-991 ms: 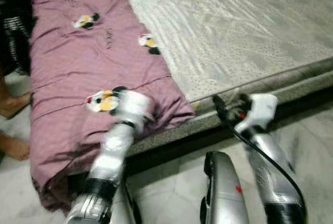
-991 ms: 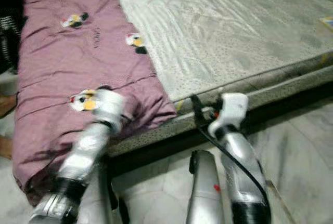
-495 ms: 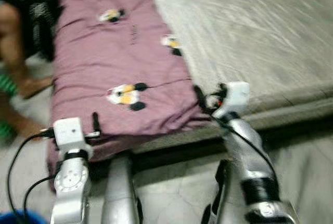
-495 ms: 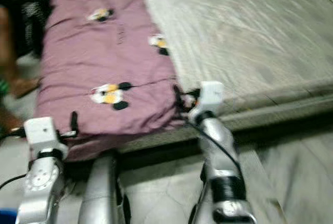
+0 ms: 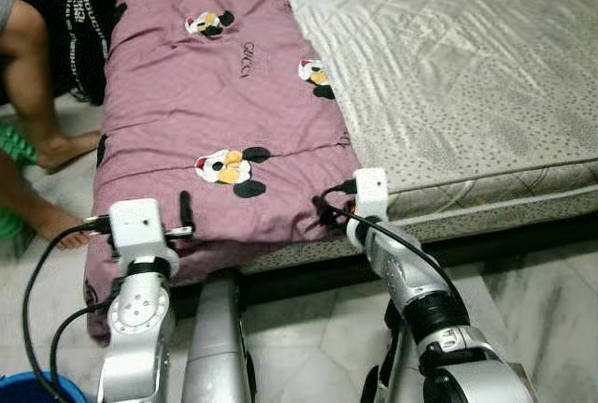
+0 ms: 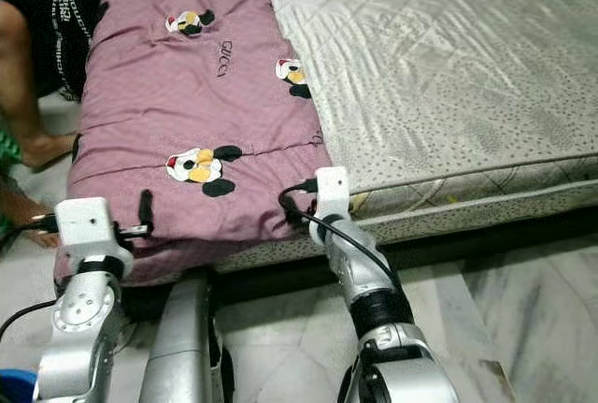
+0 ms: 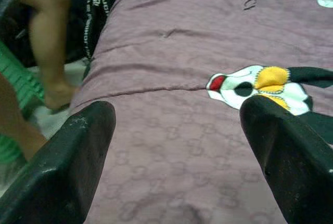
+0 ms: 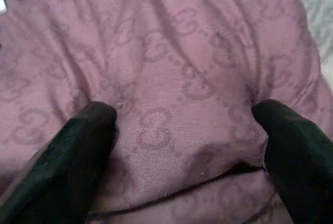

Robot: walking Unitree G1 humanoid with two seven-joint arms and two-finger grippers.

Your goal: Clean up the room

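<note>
A folded mauve blanket (image 5: 215,94) with cartoon prints lies along the left side of the bed, hanging slightly over its front edge. My left gripper (image 7: 177,107) is open at the blanket's front left corner, its fingers (image 7: 86,135) spread wide just above the cloth. At the front right corner my right gripper (image 8: 184,110) is open too. The puckered corner of the blanket (image 8: 177,78) sits between its fingers (image 8: 86,135). In the eye views the right gripper (image 5: 332,205) reaches the fold where the blanket meets the grey mattress (image 5: 467,66).
A person's bare legs (image 5: 37,76) and foot (image 5: 65,151) stand on the floor left of the bed, beside a black bag (image 5: 79,29) and something green (image 5: 11,141). A blue bucket rim (image 5: 28,389) shows at the bottom left. Pale marble floor (image 5: 533,281) runs before the bed.
The view has swung left. My left arm moved from the blanket's front middle to its left corner. My right gripper moved left from the mattress edge to the blanket's right corner.
</note>
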